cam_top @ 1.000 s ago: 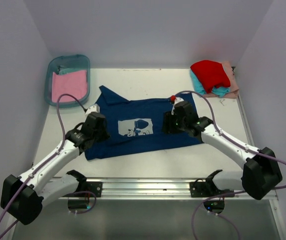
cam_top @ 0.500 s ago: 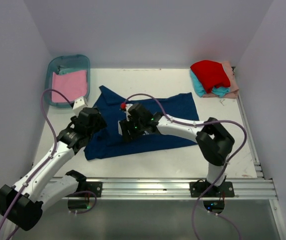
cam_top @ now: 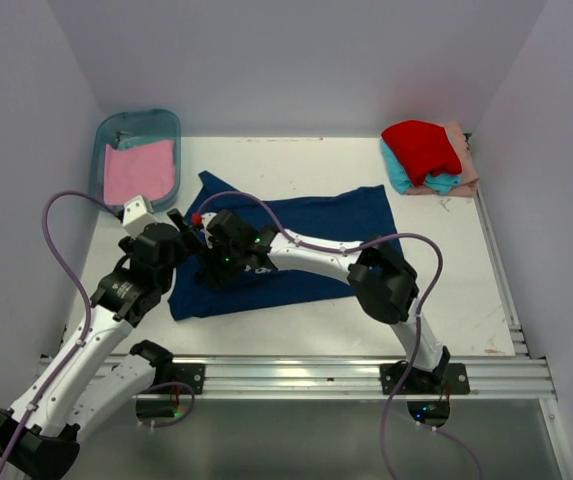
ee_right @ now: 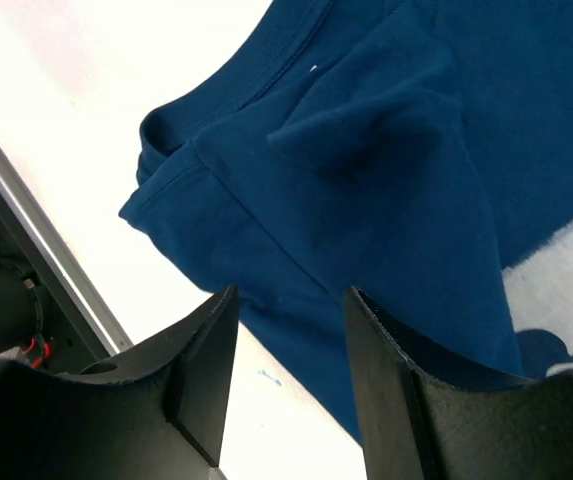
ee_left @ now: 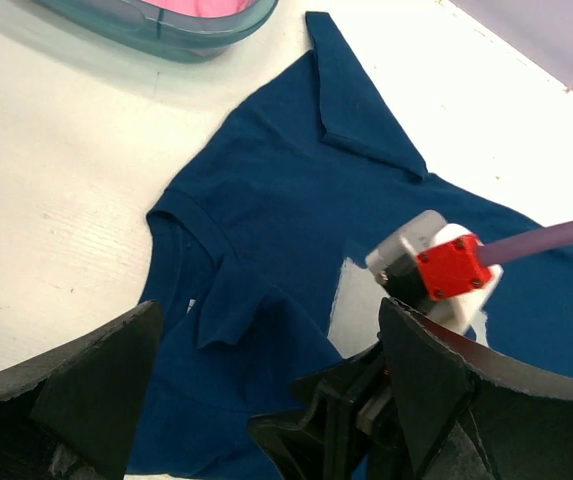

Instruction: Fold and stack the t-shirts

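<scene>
Plainly crowded over the shirt [cam_top: 336, 215]: left gripper [ee_left: 268, 320] gapes empty, right gripper [ee_right: 291, 300] half open, holding nothing. Any swing could knock them together and rumple the cloth.

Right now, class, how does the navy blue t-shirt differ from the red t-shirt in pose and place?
The navy blue t-shirt lies spread out and rumpled; the red t-shirt sits folded on a stack. The navy blue t-shirt rests directly on the table; the red t-shirt tops a teal shirt and a peach shirt. The navy blue t-shirt shows a pale print; the red t-shirt looks plain. Both are cloth shirts.
</scene>
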Controlling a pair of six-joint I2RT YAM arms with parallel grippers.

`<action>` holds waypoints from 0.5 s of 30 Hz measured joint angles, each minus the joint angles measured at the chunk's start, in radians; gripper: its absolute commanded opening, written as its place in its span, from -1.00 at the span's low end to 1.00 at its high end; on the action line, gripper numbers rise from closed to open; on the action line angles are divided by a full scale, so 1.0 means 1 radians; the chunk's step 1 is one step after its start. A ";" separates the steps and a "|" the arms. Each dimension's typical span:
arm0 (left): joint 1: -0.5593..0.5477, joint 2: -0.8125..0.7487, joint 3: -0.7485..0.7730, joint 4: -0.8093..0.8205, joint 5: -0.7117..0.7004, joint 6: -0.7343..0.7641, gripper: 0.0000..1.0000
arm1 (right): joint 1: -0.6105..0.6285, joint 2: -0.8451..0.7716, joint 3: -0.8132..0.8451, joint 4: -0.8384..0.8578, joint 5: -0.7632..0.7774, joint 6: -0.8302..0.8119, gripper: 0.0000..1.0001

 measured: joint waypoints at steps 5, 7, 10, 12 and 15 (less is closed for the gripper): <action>0.000 -0.030 0.000 -0.023 -0.017 -0.007 0.89 | 0.009 0.051 0.048 -0.037 0.003 0.000 -0.10; 0.001 -0.038 0.000 -0.026 -0.021 -0.009 0.90 | 0.011 0.064 0.051 -0.047 0.007 0.000 -0.17; 0.001 -0.047 0.000 -0.029 -0.027 -0.015 0.92 | 0.011 0.078 0.051 -0.054 0.009 0.001 -0.22; 0.001 -0.051 0.000 -0.029 -0.032 -0.017 0.93 | 0.013 0.084 0.051 -0.058 0.015 0.001 -0.24; 0.001 -0.055 0.000 -0.031 -0.034 -0.022 0.93 | 0.014 0.088 0.051 -0.068 0.027 0.002 -0.27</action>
